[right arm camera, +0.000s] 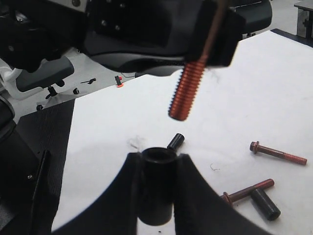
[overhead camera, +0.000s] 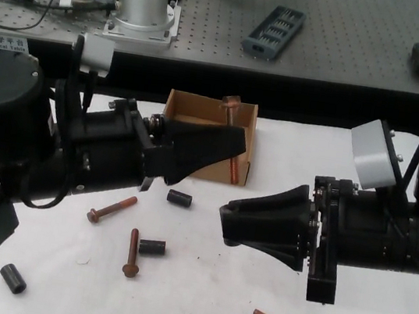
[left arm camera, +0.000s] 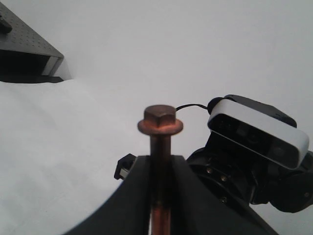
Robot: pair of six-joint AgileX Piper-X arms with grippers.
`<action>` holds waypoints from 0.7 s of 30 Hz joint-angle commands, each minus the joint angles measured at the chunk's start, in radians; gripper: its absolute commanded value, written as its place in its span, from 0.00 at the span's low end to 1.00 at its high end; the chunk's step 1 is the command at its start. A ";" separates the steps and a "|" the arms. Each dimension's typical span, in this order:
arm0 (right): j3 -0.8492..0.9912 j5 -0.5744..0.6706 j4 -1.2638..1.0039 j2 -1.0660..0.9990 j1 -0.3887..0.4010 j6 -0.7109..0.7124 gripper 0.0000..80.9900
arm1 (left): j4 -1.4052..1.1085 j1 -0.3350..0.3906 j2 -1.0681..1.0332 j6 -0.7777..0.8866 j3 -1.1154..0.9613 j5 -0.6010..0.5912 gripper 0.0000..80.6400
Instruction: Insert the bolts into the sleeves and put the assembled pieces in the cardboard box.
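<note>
The left gripper (left arm camera: 160, 166) clamps a bolt (left arm camera: 160, 125) upright, its threaded end just above the sleeve (right arm camera: 157, 188) clenched in the right gripper (right arm camera: 157, 159), apparently not touching it. The cardboard box (overhead camera: 193, 109) sits just beyond the left gripper.

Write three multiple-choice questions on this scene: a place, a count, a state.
1. Where is the cardboard box? A. at the far edge of the white sheet B. at its near edge C. in a gripper
2. How many loose bolts lie on the sheet? A. one B. three C. six
3. The bolt in the left gripper is: A. inside the sleeve B. in the box C. outside the sleeve held by the right gripper
Key: 1A, it stands there in the high view; 2B, three lie apart; 3C, a gap separates thread and sleeve.
</note>
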State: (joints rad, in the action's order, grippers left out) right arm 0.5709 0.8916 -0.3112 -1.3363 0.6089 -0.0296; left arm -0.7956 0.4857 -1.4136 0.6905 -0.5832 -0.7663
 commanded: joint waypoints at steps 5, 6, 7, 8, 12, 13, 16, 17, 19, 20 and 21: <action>0.002 -0.003 -0.011 0.006 -0.001 0.008 0.05 | -0.012 -0.003 0.002 -0.041 -0.008 -0.002 0.01; 0.002 -0.003 -0.011 0.006 -0.001 0.008 0.05 | -0.012 -0.003 0.002 -0.043 -0.008 -0.002 0.01; 0.002 -0.003 -0.011 0.006 -0.001 0.008 0.05 | -0.012 -0.003 0.002 -0.046 -0.008 -0.002 0.01; 0.002 -0.008 -0.011 0.006 -0.001 0.007 0.05 | -0.012 -0.003 0.002 -0.046 -0.008 -0.002 0.01; 0.002 -0.028 -0.011 0.006 -0.001 0.007 0.05 | -0.012 -0.003 0.002 -0.046 -0.008 0.018 0.01; 0.002 -0.030 -0.011 0.006 -0.001 0.007 0.05 | -0.012 -0.003 0.002 -0.046 -0.008 0.022 0.01; 0.002 -0.030 -0.011 0.006 -0.001 0.007 0.05 | -0.012 -0.003 0.002 -0.046 -0.008 0.022 0.01; 0.002 -0.030 -0.011 0.006 -0.001 0.007 0.05 | -0.012 -0.003 0.002 -0.046 -0.008 0.022 0.01; 0.002 -0.030 -0.018 0.006 -0.001 0.007 0.05 | -0.012 -0.003 0.002 -0.046 -0.008 0.022 0.01; 0.002 -0.038 -0.021 0.006 -0.001 0.007 0.05 | -0.007 -0.003 0.002 -0.046 -0.008 0.022 0.01; 0.002 -0.048 -0.028 0.006 -0.001 0.003 0.05 | -0.003 -0.003 0.002 -0.046 -0.008 0.022 0.01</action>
State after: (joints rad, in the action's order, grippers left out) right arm 0.5709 0.8525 -0.3204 -1.3363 0.6089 -0.0231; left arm -0.7910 0.4857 -1.4136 0.6586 -0.5832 -0.7558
